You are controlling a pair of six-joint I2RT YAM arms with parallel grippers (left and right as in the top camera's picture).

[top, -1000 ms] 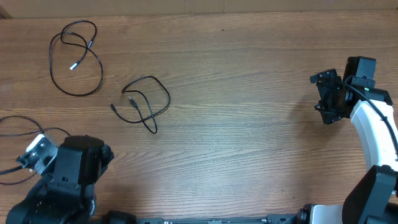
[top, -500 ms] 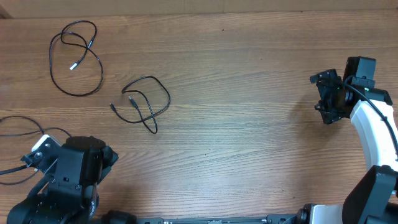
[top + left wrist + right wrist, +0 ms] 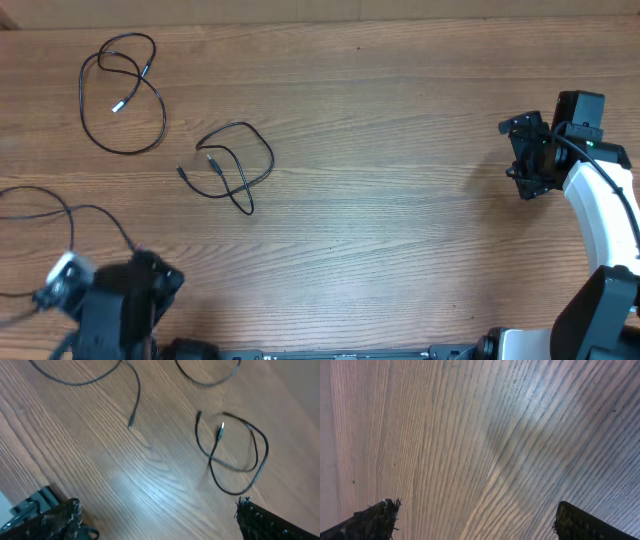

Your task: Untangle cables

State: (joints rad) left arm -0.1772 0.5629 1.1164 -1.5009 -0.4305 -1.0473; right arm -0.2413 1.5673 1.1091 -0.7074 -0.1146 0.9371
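Overhead straight down; wrist cameras low, oblique; left shares cables (image 3: 212, 457).

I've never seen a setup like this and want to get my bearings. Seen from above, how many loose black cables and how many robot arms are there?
Loose thin black cables: 3 (upper-left cable, middle cable, left-edge cable)
Robot arms: 2 (left arm, right arm)
Total: 5
Not counted: the black cord running to the left arm.

A robotics lab is suggested by a wood-grain table (image 3: 400, 250), a white arm (image 3: 605, 215) at 3 o'clock, a black arm (image 3: 120, 305) at 7 o'clock.
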